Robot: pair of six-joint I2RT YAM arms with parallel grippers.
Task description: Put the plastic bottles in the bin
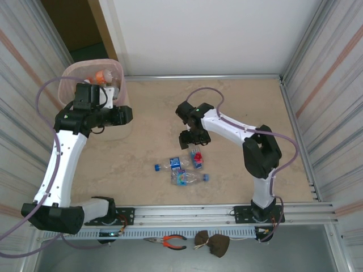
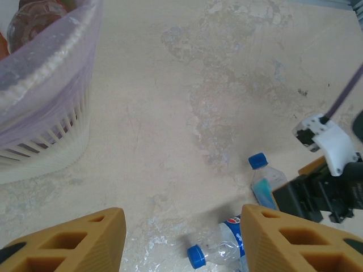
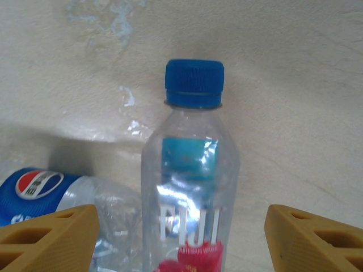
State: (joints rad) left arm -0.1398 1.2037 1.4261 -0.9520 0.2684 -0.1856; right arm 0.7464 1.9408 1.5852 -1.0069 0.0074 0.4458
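Three plastic bottles lie mid-table: a clear Fiji bottle (image 1: 197,158) with a red label, a Pepsi bottle (image 1: 169,165) with a blue cap, and a third clear bottle (image 1: 190,178). My right gripper (image 1: 190,140) hovers just above the Fiji bottle (image 3: 190,187), open, one finger (image 3: 48,238) on each side and apart from it; the Pepsi bottle (image 3: 51,192) lies to its left. The beige bin (image 1: 93,85) with a pink liner stands at the far left and holds several bottles. My left gripper (image 1: 126,116) is beside the bin (image 2: 39,113), open and empty (image 2: 181,238).
Corrugated metal walls close in the table on the left and right. A metal rail (image 1: 198,212) runs along the near edge, with orange pliers (image 1: 170,242) and a brown object (image 1: 212,243) in front of it. Bare tabletop lies between the bin and the bottles.
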